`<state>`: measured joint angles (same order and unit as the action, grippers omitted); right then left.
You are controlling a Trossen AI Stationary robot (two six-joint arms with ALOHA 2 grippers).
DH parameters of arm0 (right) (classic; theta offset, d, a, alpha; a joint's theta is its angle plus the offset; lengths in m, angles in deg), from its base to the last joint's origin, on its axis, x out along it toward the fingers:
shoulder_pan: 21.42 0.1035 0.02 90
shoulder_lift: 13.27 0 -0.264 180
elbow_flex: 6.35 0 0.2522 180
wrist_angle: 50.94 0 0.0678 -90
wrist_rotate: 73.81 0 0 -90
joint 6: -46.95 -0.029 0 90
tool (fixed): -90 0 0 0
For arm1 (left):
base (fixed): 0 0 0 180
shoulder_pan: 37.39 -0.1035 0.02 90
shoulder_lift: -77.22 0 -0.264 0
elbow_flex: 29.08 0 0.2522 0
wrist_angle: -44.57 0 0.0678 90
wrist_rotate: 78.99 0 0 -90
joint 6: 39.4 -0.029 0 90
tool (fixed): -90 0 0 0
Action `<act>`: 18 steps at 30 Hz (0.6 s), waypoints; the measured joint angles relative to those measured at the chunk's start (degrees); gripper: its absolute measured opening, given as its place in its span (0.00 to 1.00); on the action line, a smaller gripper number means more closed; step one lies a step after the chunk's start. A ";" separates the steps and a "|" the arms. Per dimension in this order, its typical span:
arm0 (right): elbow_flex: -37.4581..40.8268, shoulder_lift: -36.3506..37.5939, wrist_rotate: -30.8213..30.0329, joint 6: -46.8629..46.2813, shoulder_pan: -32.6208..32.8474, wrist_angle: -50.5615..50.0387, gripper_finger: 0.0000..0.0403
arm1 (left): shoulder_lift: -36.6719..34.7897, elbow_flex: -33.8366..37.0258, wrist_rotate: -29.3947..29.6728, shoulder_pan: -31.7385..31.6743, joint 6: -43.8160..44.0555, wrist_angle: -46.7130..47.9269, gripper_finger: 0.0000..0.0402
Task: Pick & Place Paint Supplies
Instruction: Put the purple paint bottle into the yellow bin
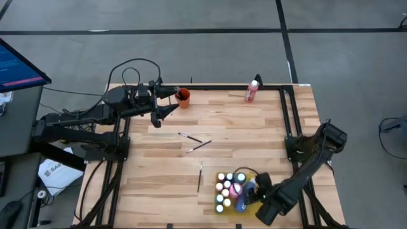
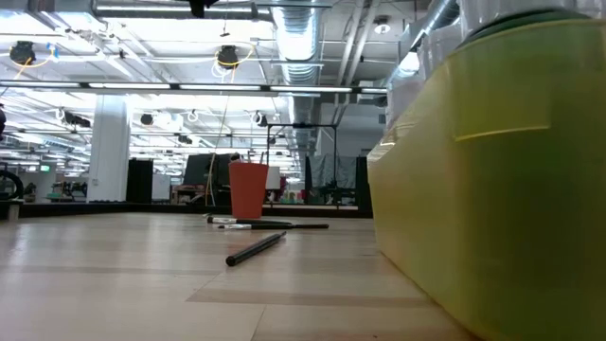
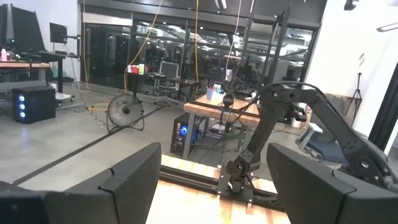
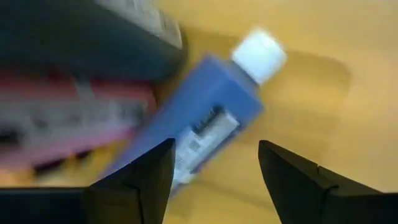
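down at the lower right of the high view, the right pincer [image 1: 253, 193] hangs over the yellow tray [image 1: 249, 174], its fingers [image 4: 138, 180] spread apart with nothing between them. in the right wrist view a blue paint bottle [image 4: 208, 115] with a white cap lies tilted on the tray floor just beyond the fingertips, beside a pink bottle [image 4: 68, 121]. a cluster of white-capped bottles [image 1: 224, 188] stands in the tray's left part. three thin paintbrushes lie on the wooden tabletop [image 1: 159, 178]: two [image 1: 194, 142] close together near the middle and one [image 1: 200, 177] just left of the tray. a lone pink bottle [image 1: 252, 91] stands at the upper edge. at the upper left the left pincer [image 1: 166, 102] waits wide open and empty beside the small orange cup [image 1: 183, 98].
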<state>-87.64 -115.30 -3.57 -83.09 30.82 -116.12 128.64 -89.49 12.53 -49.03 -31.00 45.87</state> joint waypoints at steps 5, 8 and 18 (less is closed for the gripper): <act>-0.06 -1.89 0.11 -0.02 0.23 4.54 0.56 | 0.01 0.00 0.19 0.00 0.26 0.02 0.71; -0.13 -2.44 -1.39 -0.05 0.09 5.39 0.56 | 0.00 0.00 0.26 0.00 1.26 0.02 0.71; 0.04 -0.20 -1.60 -0.37 0.25 5.09 0.56 | 0.01 0.00 0.63 0.00 3.07 0.00 0.71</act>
<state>-87.59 -115.50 -5.16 -83.46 31.07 -111.03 128.65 -89.49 13.16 -49.03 -27.94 45.86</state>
